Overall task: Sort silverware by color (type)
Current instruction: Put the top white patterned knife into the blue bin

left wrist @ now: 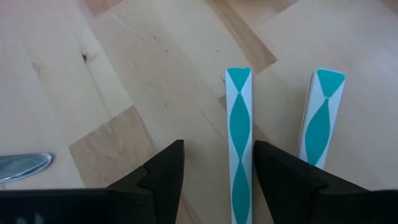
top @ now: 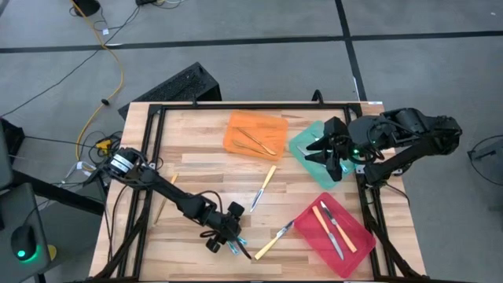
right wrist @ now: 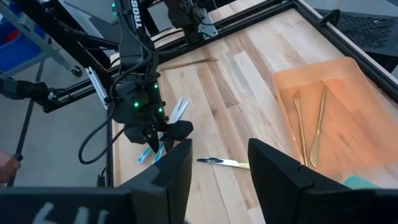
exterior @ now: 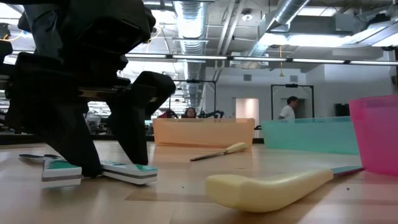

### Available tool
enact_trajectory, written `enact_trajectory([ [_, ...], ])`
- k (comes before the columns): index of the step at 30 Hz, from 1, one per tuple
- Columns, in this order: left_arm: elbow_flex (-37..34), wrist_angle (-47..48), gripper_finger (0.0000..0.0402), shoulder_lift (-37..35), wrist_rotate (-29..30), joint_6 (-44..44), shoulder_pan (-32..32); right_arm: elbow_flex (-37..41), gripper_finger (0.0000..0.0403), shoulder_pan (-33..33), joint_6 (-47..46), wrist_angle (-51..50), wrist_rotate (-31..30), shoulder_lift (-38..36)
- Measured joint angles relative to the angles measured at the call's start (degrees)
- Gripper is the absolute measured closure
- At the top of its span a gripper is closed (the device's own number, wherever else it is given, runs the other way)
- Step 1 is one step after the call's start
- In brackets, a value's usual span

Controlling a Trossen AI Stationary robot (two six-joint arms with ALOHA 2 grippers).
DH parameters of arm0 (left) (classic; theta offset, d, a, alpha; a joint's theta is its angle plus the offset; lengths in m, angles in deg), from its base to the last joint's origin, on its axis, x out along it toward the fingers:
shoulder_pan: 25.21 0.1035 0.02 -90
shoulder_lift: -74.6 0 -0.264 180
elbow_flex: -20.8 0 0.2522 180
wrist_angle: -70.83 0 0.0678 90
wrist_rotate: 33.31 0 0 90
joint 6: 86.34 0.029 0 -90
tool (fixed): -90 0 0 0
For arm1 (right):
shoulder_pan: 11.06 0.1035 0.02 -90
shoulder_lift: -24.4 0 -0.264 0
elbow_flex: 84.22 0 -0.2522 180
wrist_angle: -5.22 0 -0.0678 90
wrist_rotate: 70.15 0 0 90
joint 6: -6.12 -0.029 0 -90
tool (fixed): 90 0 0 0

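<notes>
My left gripper (top: 230, 236) is open and low at the table's near edge. Its fingers straddle one blue-and-white utensil handle (left wrist: 239, 143); a second such handle (left wrist: 320, 118) lies flat beside it. In the low view both fingertips are down at the tabletop by these handles (exterior: 127, 172). My right gripper (top: 334, 157) is open and holds nothing above the green tray (top: 310, 145). Two yellow-handled utensils (top: 264, 183) (top: 271, 240) lie flat on the wood. Gold utensils (top: 255, 141) lie in the orange tray (top: 236, 124). My left gripper comes from above, pointing down, with one finger (left wrist: 280, 180) close beside the blue-and-white handle and the other (left wrist: 161, 177) apart from it. The fingers straddle the handle. Whether either finger touches it, I cannot tell. The handle lies flat on the table.
The red tray (top: 365, 236) at the near right holds yellow-handled utensils (top: 328, 224). A slim gold utensil (top: 165, 196) lies near the table's left edge. A black frame (top: 157, 118) runs around the tabletop. People show in the room beyond (exterior: 287, 107).
</notes>
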Motion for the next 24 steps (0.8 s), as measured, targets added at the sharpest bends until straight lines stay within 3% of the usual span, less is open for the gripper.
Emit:
enact_trajectory([
  [4,0.0,0.7,0.0248,0.1,-1.4,0.0,0.4,0.0,0.0226,0.0,0.4,-0.2,0.0,0.0],
  [17,-0.1,1.2,0.0383,0.2,0.7,-0.8,0.6,0.0,0.0226,0.0,0.2,-0.2,0.0,0.0],
  [24,-0.2,0.9,0.0383,0.2,0.6,-11.2,1.3,0.0,0.0226,0.0,-0.6,-0.2,0.0,-0.2],
])
